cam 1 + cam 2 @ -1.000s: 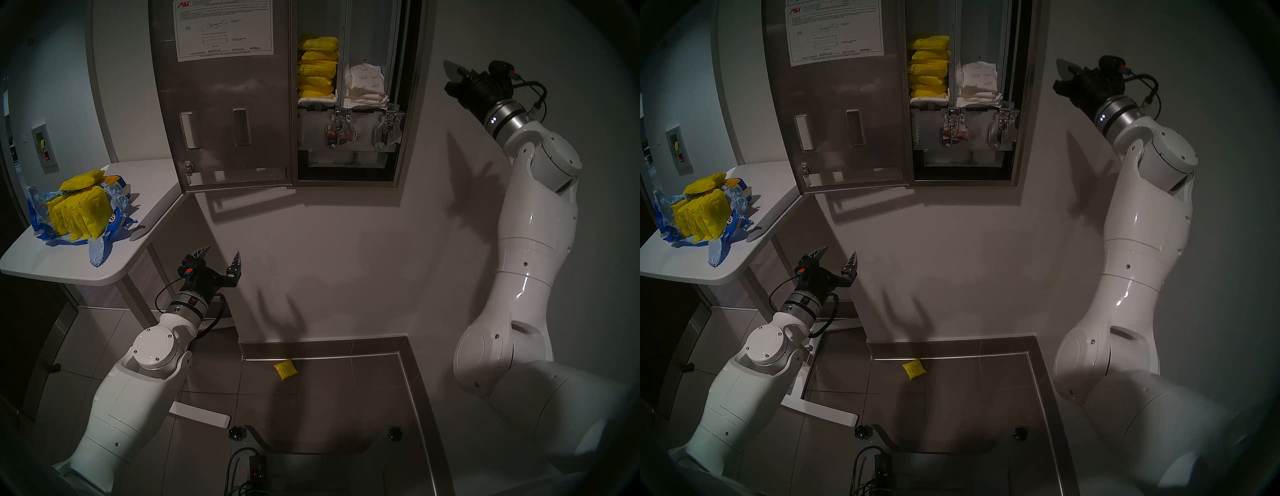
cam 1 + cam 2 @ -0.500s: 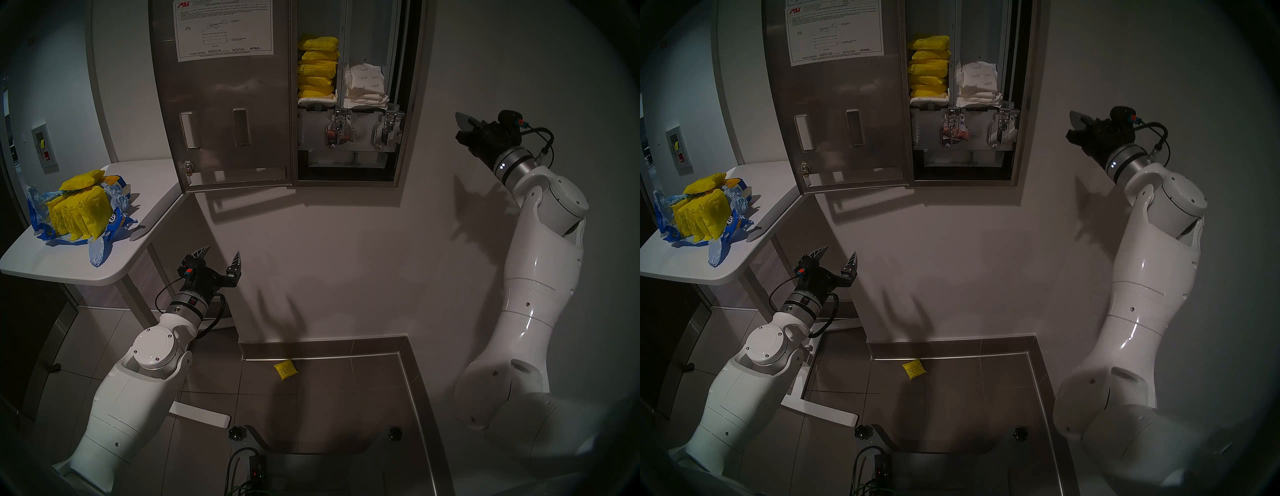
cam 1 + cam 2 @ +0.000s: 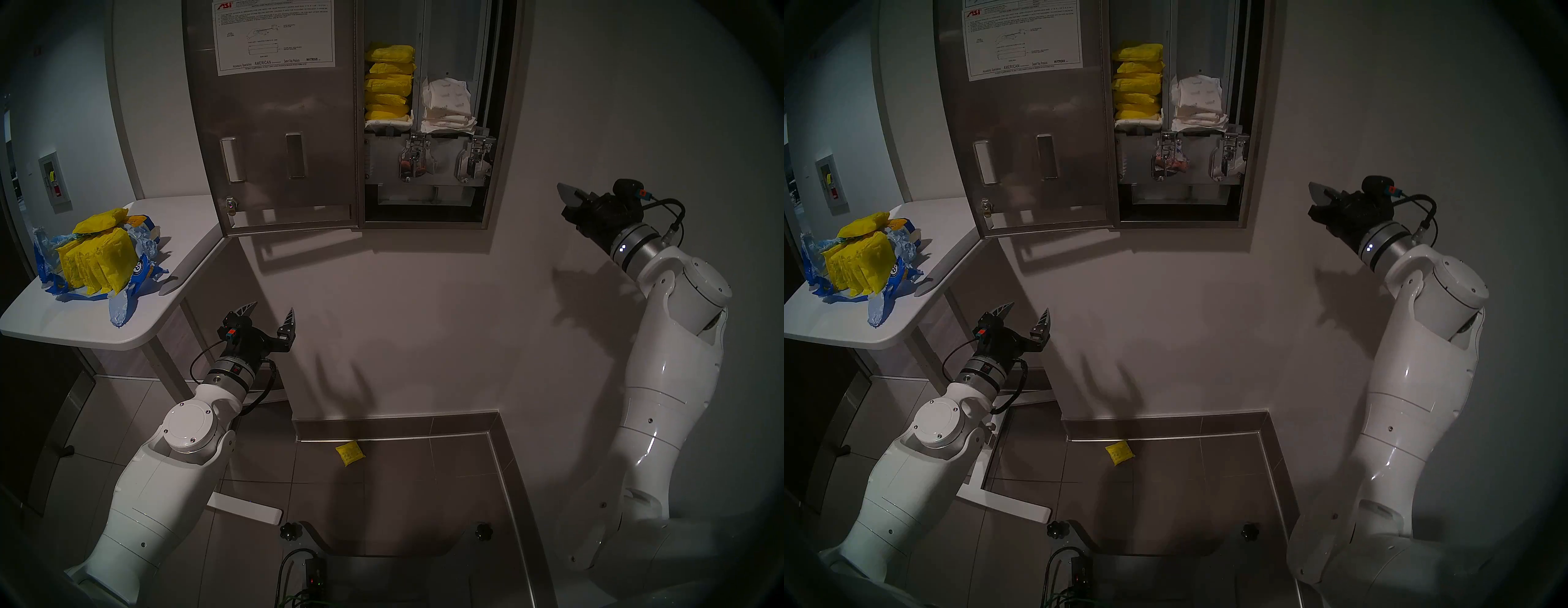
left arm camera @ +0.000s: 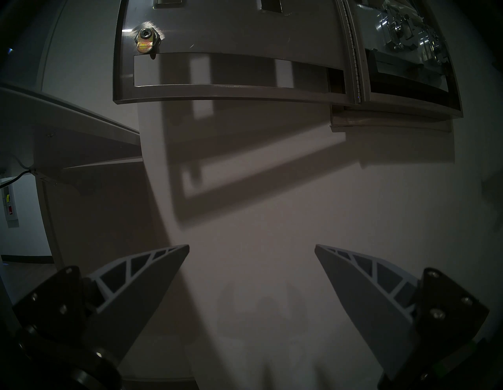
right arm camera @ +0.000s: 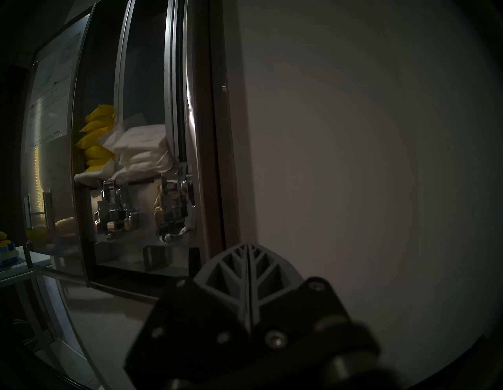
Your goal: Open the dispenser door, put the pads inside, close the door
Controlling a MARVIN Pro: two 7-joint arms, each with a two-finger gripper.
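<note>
While the dispenser door (image 3: 271,119) hangs open far left, yellow pads (image 3: 388,83) stacked inside, left gripper (image 3: 271,312) low, fingers spread wide, right gripper (image 3: 568,197) raised by the right wall, fingers pressed together, empty.

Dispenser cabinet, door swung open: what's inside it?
Left column: stacked yellow pads on a white-wrapped pad. Right column: white pads. Below them, two chrome mechanisms. Anything behind the stacks is hidden.

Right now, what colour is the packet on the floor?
Yellow: the packet shows best in the head view.
</note>
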